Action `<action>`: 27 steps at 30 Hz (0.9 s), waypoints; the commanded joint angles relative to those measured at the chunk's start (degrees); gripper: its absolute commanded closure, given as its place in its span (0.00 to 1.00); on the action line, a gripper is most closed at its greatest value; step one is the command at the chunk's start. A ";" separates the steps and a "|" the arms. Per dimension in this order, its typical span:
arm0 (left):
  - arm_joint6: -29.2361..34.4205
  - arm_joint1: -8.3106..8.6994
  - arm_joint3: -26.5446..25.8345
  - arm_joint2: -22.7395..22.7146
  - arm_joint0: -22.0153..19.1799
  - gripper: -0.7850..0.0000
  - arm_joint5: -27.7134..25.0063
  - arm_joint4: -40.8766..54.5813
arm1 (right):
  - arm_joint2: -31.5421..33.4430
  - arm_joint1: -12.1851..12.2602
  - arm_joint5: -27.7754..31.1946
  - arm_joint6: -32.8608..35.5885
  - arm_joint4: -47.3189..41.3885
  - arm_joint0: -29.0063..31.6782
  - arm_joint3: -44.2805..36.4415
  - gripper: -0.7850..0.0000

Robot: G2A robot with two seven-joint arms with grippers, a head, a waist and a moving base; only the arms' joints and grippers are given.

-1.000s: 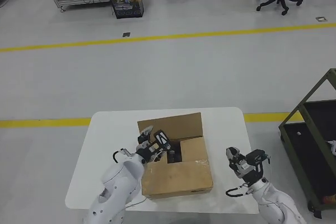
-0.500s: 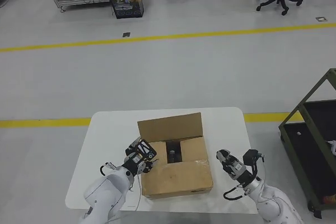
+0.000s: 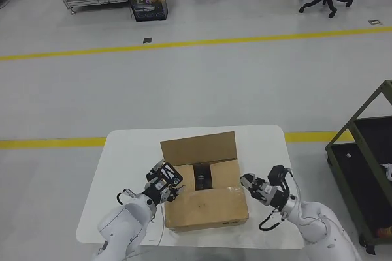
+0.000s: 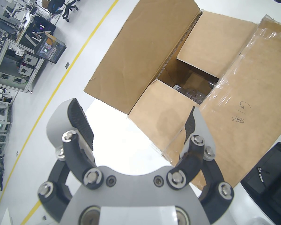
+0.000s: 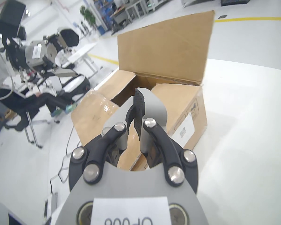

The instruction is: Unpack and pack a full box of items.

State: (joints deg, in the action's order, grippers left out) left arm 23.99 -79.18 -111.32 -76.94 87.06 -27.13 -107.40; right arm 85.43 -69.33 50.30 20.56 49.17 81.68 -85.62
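The one cardboard box (image 3: 206, 189) sat at the middle of the white table (image 3: 117, 196). It carried several markings. A few black handwritten characters (image 4: 242, 113) ran across the flap covered in clear tape, too loose a scrawl to make out. A white printed label (image 5: 186, 127) was stuck on the side wall facing 3 o'clock, its print too small to tell.

Four flaps could be counted. The one at 12 o'clock stood upright. The taped one at 6 o'clock lay folded down over the top. The two shorter side flaps were folded inward, leaving a dark opening between them. Through that opening one clear plastic bottle (image 4: 189, 93) with a pale cap lay inside the box. What else the box held was hidden.

The left gripper (image 4: 133, 111) hovered at the box's 9 o'clock edge, near the upright flap's corner, with its jaws spread wide and nothing between them. The right gripper (image 5: 139, 94) was just beside the box's 3 o'clock side, its jaws pressed together on nothing; whether it touched the cardboard could not be told.

Off the table towards 3 o'clock stood one green cart (image 3: 372, 169). Two yellow lines (image 3: 183, 44) crossed the floor.
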 commanded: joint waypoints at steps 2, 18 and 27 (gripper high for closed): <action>0.00 0.00 0.00 0.00 0.00 0.00 0.00 0.00 | -0.42 0.93 4.56 9.15 4.12 -2.76 -2.23 1.00; -0.76 0.21 0.30 -0.70 0.35 0.00 0.79 0.47 | -1.66 2.01 6.60 14.46 4.93 -4.09 -4.20 1.00; -0.03 0.61 0.67 -2.12 -0.44 0.00 2.38 1.60 | -1.63 3.41 6.02 21.07 -7.03 -8.37 2.13 1.00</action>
State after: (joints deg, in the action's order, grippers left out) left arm 23.85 -78.62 -110.54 -78.99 86.70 -24.66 -105.92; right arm 84.18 -66.04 56.95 39.91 46.00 74.59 -85.00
